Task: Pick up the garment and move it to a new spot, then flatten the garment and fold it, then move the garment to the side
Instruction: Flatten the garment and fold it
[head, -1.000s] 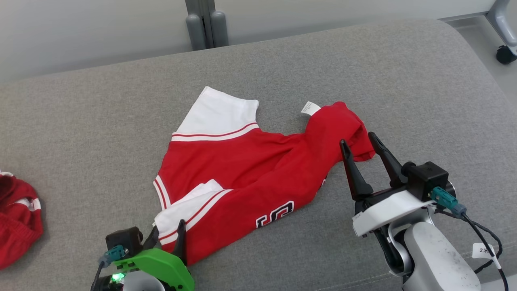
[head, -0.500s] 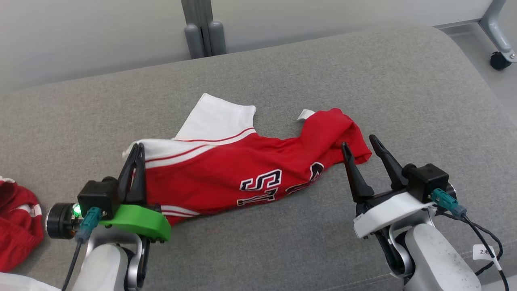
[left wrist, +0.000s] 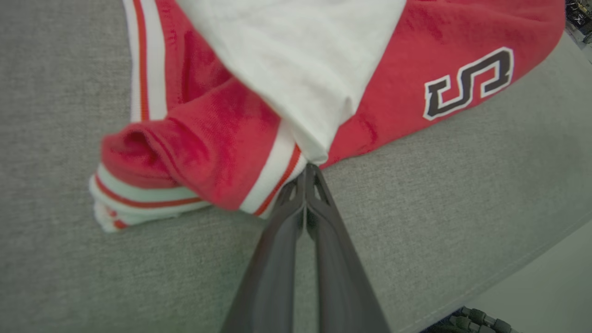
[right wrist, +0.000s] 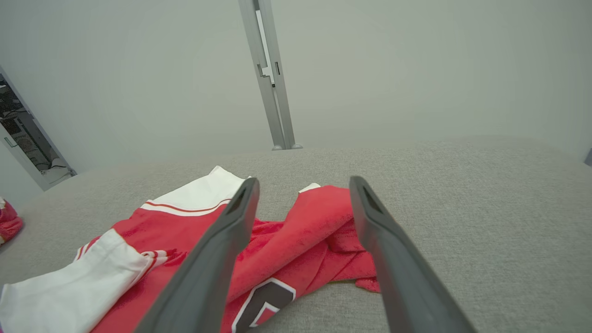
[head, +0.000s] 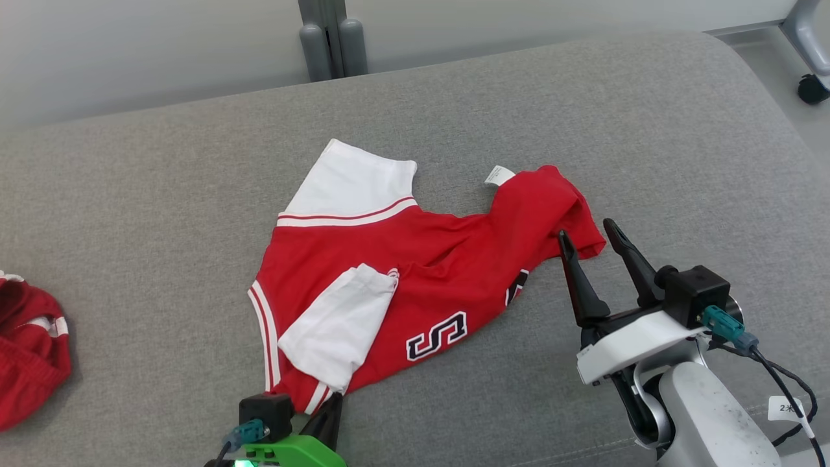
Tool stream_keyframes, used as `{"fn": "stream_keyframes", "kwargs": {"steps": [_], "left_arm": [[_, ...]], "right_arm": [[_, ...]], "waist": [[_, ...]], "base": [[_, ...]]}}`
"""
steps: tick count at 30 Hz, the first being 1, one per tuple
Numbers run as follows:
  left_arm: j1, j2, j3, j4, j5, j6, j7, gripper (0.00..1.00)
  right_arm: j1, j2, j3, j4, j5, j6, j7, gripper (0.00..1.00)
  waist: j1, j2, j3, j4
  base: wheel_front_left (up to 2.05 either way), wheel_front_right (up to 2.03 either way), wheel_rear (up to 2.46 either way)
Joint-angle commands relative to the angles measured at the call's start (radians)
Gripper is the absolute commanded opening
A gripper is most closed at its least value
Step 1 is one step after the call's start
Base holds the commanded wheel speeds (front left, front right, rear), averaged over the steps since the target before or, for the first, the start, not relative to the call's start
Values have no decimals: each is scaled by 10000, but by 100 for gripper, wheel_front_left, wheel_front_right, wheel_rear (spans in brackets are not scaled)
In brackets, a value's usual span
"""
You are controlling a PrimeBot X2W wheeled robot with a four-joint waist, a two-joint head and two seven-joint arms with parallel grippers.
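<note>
Your left gripper [left wrist: 306, 172] is pressed fully together, its tips right at the striped hem of the shirt [left wrist: 222, 138]. Whether a pinch of cloth sits between them, you cannot tell. Just beyond those tips a white sleeve [head: 337, 321] lies folded back over the red body, and the corner to the left of the tips is rolled into a thick lump. Pull on a thin or missing pinch and the hem will likely slip free. If the pinch took two layers, the sleeve would come along and the fold would set in instead of flattening.

Your right gripper [head: 585, 228] stands wide apart and holds nothing. Its fingers straddle the bunched red end of the shirt, which lies between and just past them on the grey cushion [head: 162, 194]. Close there and you'll probably take a wad rather than one edge — that would leave the twist in the middle. Beyond its fingers a white label [head: 498, 174] sticks out.

Well off to the left of your left gripper, another red cloth [head: 26, 350] sits on the cushion — sweeping the shirt that way could tangle the two.
</note>
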Motion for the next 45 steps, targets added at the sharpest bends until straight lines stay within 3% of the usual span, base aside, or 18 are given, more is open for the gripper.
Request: {"fn": "stream_keyframes", "kwargs": {"steps": [1, 2, 3, 16, 25, 31, 41, 45], "left_arm": [[36, -13, 36, 49, -109, 130, 46, 6], [42, -50, 31, 111, -153, 212, 88, 64], [15, -69, 26, 116, -140, 254, 72, 100], [-451, 158, 686, -1019, -349, 731, -381, 100], [-1526, 963, 1052, -2073, 170, 1116, 133, 100], [-1863, 1441, 871, -1350, 463, 1263, 1124, 100], [-1507, 1141, 418, -605, 253, 1003, 1197, 100], [-1560, 1127, 300, -505, 480, 1187, 1129, 100]], "right_arm": [[19, 7, 18, -9, -47, -11, -33, 100], [12, 21, 38, 5, -72, -11, -33, 100], [4, 33, 53, 18, -85, -11, -33, 100], [25, 31, 147, 116, -78, -11, -33, 100], [-205, -58, 213, 145, -156, -11, -33, 100], [-366, 8, 342, 106, -170, -11, -33, 100], [-327, 34, 96, 41, -178, -11, -33, 100], [-419, 87, 116, 44, -210, -11, -33, 100]], "waist": [[0, -1, 47, 130], [0, -1, 46, 179], [0, -1, 43, 212], [0, -1, -24, 365], [0, -1, 245, 241], [0, -1, 501, 45], [0, -1, 895, 51], [0, -1, 956, 133]], "base": [[0, 0, 0], [0, 0, 0], [0, 0, 0], [0, 0, 0], [0, 0, 0], [0, 0, 0], [0, 0, 0], [0, 0, 0]]}}
